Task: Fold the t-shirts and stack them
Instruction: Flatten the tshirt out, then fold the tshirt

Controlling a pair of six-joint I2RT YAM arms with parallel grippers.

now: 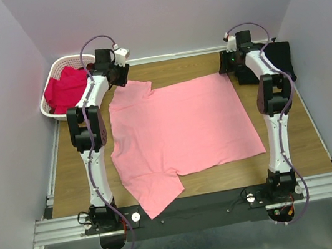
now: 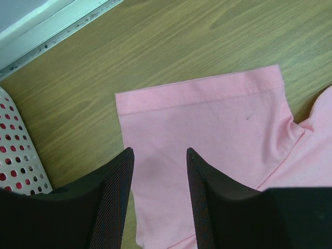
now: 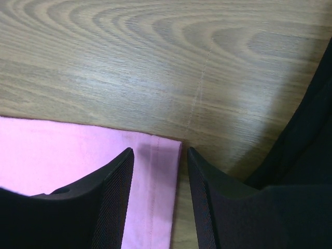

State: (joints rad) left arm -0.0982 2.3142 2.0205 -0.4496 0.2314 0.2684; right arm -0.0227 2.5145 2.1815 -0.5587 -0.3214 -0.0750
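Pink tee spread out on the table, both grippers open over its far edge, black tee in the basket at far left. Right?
One slip: the basket holds magenta-red tees, not the black tee, which lies on the table at far right (top external view). Rest holds: pink tee spread out, left gripper and right gripper open over its far edge.

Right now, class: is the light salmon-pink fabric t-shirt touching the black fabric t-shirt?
Apart. The right wrist view shows bare wooden table between the salmon-pink t-shirt and the black t-shirt.
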